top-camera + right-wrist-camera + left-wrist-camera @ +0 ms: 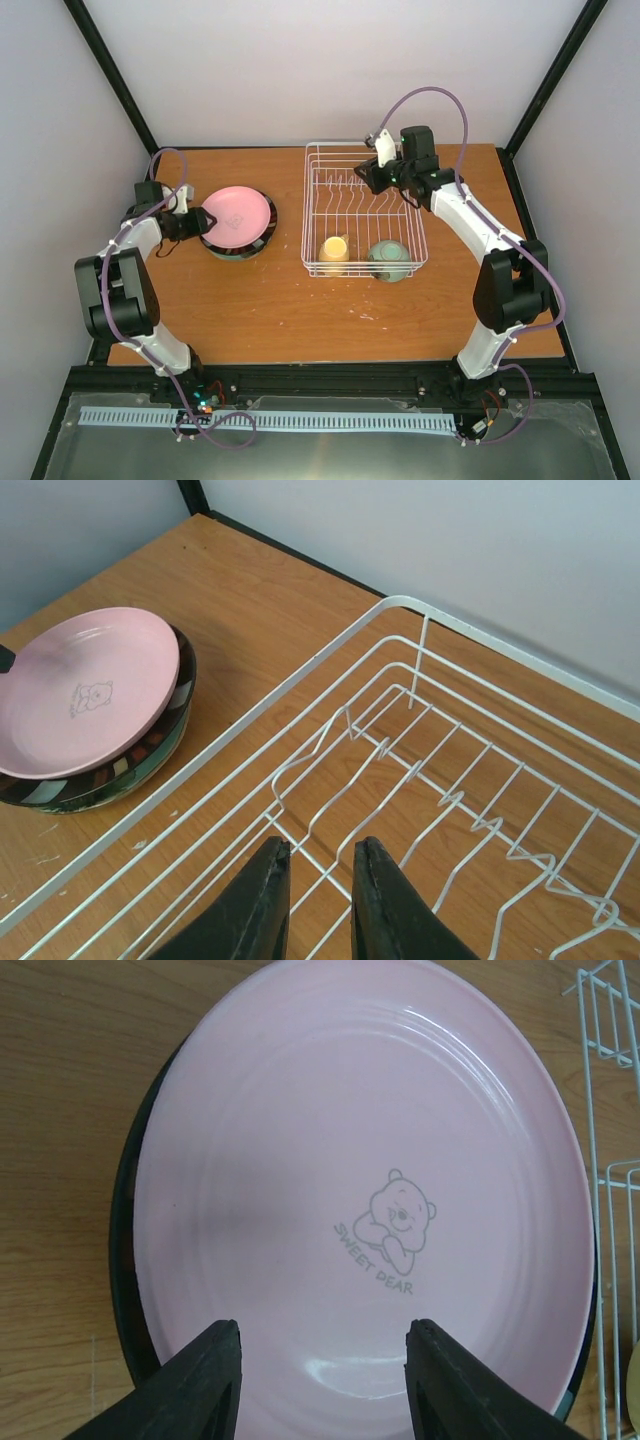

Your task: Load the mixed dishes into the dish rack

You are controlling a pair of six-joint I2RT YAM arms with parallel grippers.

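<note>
Pale walls [330,60] close in three sides, with black frame posts [110,70] in the corners. The orange-brown wooden table [260,300] fills the floor of the cell. On its right half sits the dish rack [345,200], with the mug [334,248] and the bowl [388,257] at its near end. Left of it the pink plate [236,214] tops the dark-rimmed plate [182,685] and the teal plate [160,755]. The left gripper [322,1335] is partly open over the pink plate's edge. The right gripper [320,845] hovers above the rack with a narrow gap between its fingers, holding nothing.
</note>
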